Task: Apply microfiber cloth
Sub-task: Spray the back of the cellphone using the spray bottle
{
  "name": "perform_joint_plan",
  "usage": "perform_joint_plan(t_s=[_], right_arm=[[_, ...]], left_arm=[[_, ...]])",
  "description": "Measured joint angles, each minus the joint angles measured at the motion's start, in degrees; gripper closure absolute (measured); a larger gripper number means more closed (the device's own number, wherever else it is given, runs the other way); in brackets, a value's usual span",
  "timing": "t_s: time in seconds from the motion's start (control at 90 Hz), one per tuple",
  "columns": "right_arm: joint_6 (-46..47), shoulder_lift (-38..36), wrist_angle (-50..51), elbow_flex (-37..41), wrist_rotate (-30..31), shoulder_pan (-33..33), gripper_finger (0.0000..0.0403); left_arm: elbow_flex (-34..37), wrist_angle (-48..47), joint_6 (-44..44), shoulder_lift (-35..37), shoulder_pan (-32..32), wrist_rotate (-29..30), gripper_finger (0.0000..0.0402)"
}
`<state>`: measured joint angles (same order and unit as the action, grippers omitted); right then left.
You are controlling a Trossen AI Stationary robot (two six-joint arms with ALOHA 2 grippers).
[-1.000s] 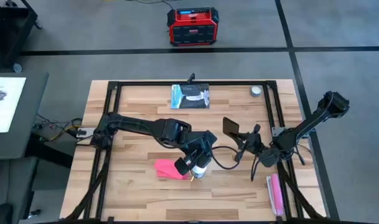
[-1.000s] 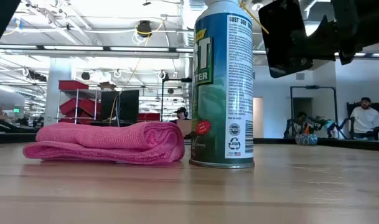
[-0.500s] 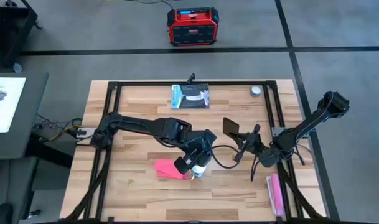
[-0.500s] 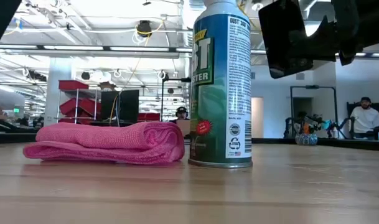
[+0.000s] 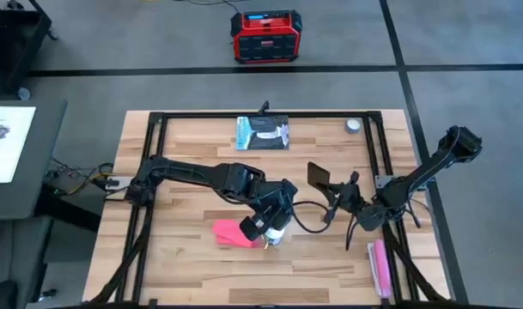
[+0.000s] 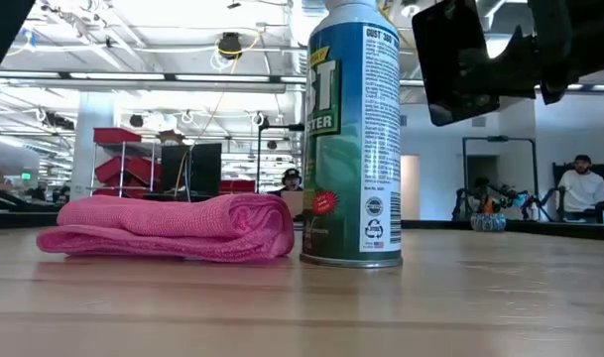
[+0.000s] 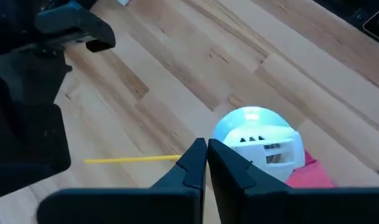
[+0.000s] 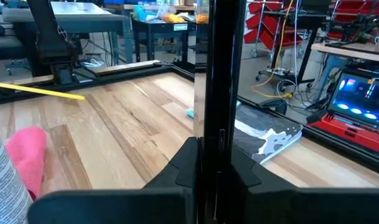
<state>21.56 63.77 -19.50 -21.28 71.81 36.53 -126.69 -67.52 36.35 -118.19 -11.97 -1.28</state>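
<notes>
High view: my left end effector (image 5: 266, 225) hangs over the middle of the table (image 5: 192, 163), directly above a spray can (image 5: 276, 233), with the microfiber cloth (image 5: 234, 233) lying just to the left of the can on the near half of the table. The cloth is folded into a flat pink bundle and rests on the wood; nothing of mine touches it. In the low view the cloth (image 6: 173, 228) and the can (image 6: 355, 134) stand close side by side, whether touching I cannot tell.

Left wrist view: my two fingers (image 7: 195, 163) are pressed together with only a thin seam between them and hold nothing; the white cap of the can (image 7: 259, 138) sits just beyond their tips, and a corner of pink cloth (image 7: 310, 175) shows behind it.

My right end effector (image 5: 336, 204) is at the right of centre, clamped on a phone (image 5: 319, 176) held up on edge above the table; the right wrist view shows this dark slab (image 8: 217, 74) pinched upright between my fingers.

Progress, as I judge it: the phone is presented, but the cloth is not yet picked up. Left to do are grasping the cloth, carrying it right to the phone, and wiping.
</notes>
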Motion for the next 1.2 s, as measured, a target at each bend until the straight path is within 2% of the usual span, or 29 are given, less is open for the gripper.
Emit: perform_joint_plan(t_s=[0.333, 0.489, 0.667, 1.2], right_arm=[[0.5, 0.0, 0.36, 0.0, -0.36, -0.28, 0.0387], [1.58, 0.26, 0.41, 0.0, -4.27, -2.69, 0.0387], [1.73, 1.44, -0.26, 0.0, -6.06, -3.76, 0.0387], [1.53, 2.27, -1.81, 0.0, -6.1, -3.63, 0.0387]], left_arm=[[0.0, -1.11, -0.04, 0.0, 0.0, 0.66, 0.0402], [0.0, -1.14, -0.1, 0.0, 0.0, 0.68, 0.0402], [0.0, -1.17, -0.15, 0.0, -0.07, 0.68, 0.0402], [0.74, -1.2, -0.72, 0.07, -0.07, 0.67, 0.0402]])
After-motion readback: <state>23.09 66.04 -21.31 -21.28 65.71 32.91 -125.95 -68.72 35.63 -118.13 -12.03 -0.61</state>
